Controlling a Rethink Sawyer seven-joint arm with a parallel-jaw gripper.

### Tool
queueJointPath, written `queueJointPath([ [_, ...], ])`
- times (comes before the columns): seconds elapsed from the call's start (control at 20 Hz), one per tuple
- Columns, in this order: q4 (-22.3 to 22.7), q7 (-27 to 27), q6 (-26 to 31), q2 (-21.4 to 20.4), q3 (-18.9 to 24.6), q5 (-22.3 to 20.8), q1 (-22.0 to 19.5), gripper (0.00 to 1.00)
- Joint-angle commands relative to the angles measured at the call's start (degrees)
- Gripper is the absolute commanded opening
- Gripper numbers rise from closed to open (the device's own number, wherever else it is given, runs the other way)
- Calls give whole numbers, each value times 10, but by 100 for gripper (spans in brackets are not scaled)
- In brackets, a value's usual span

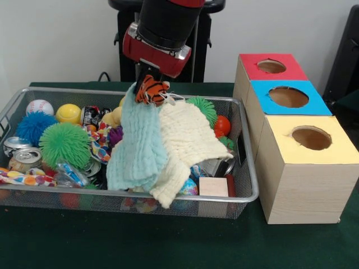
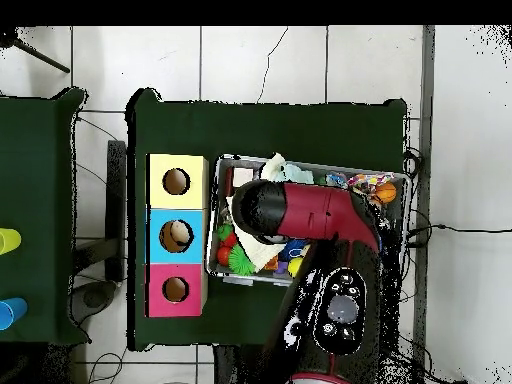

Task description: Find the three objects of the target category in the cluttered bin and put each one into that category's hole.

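I've got the end effector [image 1: 151, 84] over the middle of the cluttered bin [image 1: 249, 193], closed on a bundle: a small orange-and-black striped tiger toy [image 1: 150, 88] right at the tips, with a pale blue cloth [image 1: 136, 143] and a cream cloth [image 1: 185, 140] draped below it. Both cloths' lower ends reach down onto the clutter at the bin's front, so the load isn't clear of the bin. I can't tell whether the tips hold the toy alone or the fabric too.

The bin sits on the green surface [image 1: 168, 241], just beside the row of three boxes: red-topped box [image 1: 272, 70], blue-topped box [image 1: 289, 98], yellow-topped box [image 1: 311, 143], one hole each. In the overhead view the arm [image 2: 320, 212] hides most of the bin, and the blue box's hole seems to have something in it already.

My read: this is the pick/extract step, no drop yet. The target category isn't shown, so I can't say which hole applies.

Next move needs a straight lift until the cloth tails clear the rim, then a traverse toward the boxes. Risk: the trailing cloths may drag neighbours like the green spiky ball [image 1: 64, 144] or the cans [image 1: 25, 158], or snag on the mesh. If only the toy is wanted, the cloths must come off first.
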Motion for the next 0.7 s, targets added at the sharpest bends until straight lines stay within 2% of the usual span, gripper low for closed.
queueJointPath([
  [0.05, 35, 134, 33, 55, 0, 22, -7, 0],
  [0.1, 30, 133, 17, 63, 2, 21, -9, 0],
  [0.15, 26, 132, -28, 76, 10, 20, -18, 0],
  [0.3, 15, 126, -111, 101, 24, 16, -33, 0],
  [0.55, 29, 58, -293, 127, 121, 9, -108, 0],
  [0.7, 22, 56, -337, 134, 132, -7, -115, 0],
])
